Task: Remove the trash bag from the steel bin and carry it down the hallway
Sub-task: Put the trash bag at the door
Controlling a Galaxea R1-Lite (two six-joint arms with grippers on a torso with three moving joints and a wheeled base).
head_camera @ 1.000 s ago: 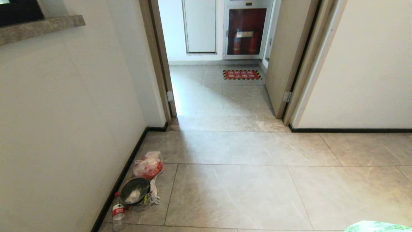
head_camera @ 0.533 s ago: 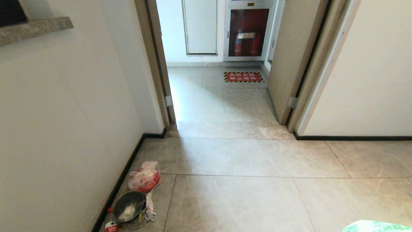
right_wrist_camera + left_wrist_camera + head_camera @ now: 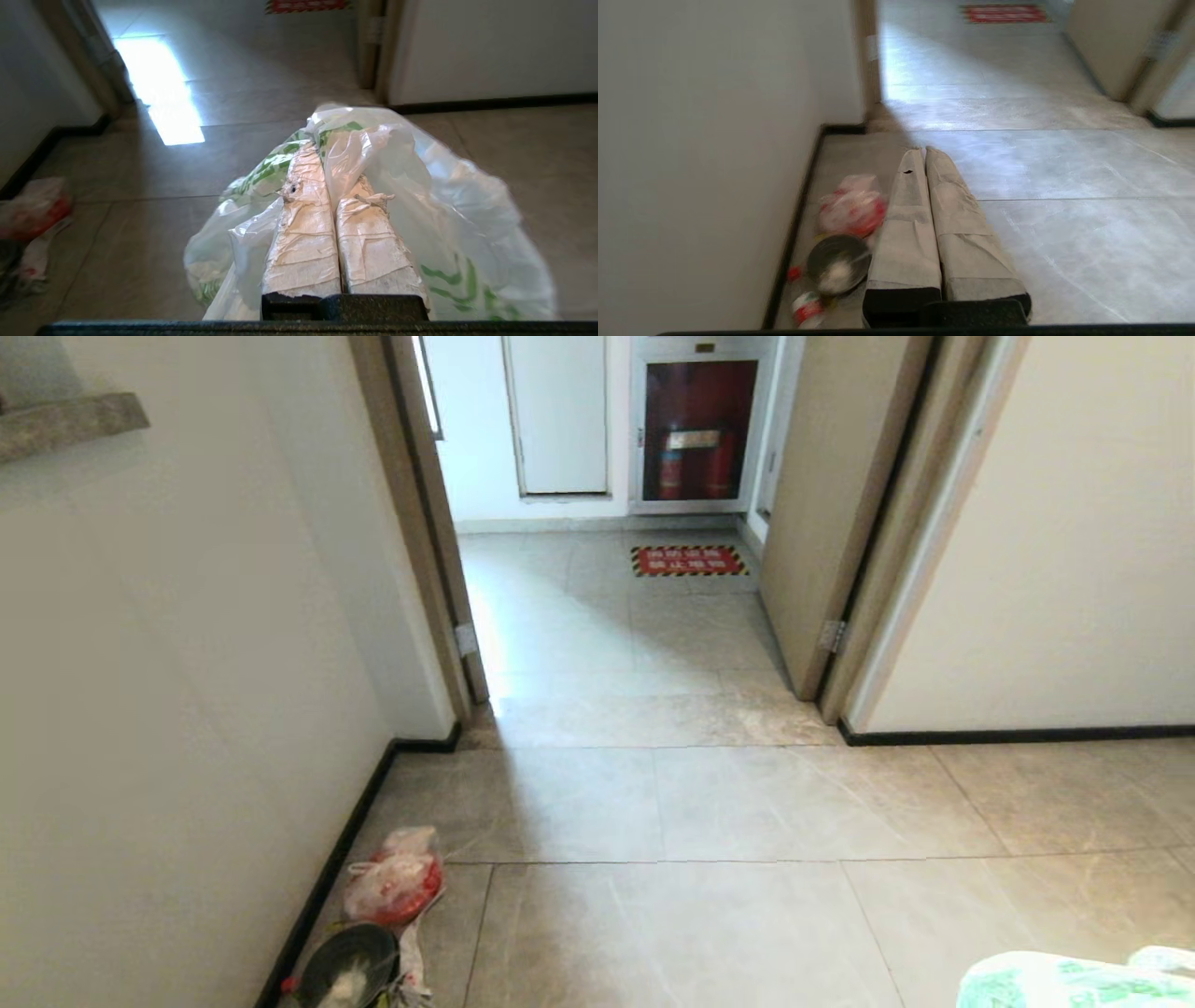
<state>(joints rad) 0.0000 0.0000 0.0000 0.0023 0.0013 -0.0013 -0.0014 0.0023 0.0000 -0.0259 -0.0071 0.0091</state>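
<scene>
Against the left wall stands a small round dark bowl (image 3: 347,974). The left claw (image 3: 924,151) points level over the floor, fingers together, empty. The right claw (image 3: 322,161) is clamped on the crinkly white green-printed trash bag (image 3: 434,219), whose edge alone the head view catches.

Glossy grey floor tiles (image 3: 709,915), white walls (image 3: 168,709), an open brown-framed doorway (image 3: 607,616) ahead.

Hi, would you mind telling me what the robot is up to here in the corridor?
It is carrying rubbish out. The right gripper is shut on the trash bag, white plastic with green print, already out of the steel bin. A dark bowl sits on the floor by the left wall, beside a pinkish-red plastic bag. The left gripper is shut and holds nothing. Ahead, the hallway runs through an open doorway.
</scene>
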